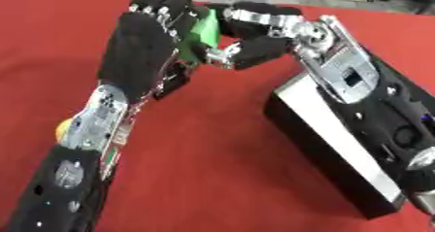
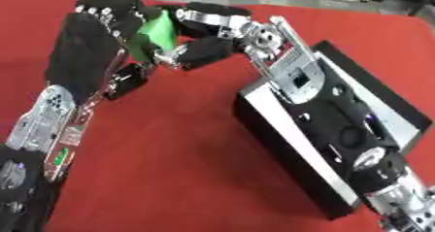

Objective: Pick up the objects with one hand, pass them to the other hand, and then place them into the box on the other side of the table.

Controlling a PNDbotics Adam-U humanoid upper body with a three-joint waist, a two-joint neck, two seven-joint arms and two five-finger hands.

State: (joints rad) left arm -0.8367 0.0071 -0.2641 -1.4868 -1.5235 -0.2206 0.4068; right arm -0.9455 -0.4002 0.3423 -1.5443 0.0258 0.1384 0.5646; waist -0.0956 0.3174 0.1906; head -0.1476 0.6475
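Observation:
A green block [image 1: 205, 32] is held in the air above the red table, between my two hands. My left hand [image 1: 139, 49] comes up from the lower left with its black back toward the camera and its fingers curled over the block's left side. My right hand [image 1: 261, 50] reaches in from the right, with fingers above the block and the thumb below, closed on its right side. The black box [image 1: 316, 124] with a silver rim stands on the right, under my right forearm. Most of the block is hidden by the two hands.
A red cloth [image 1: 212, 143] covers the table. A small yellow thing [image 1: 62, 128] peeks out to the left of my left forearm. My right arm lies over the box and hides much of its inside. Grey floor shows beyond the far edge.

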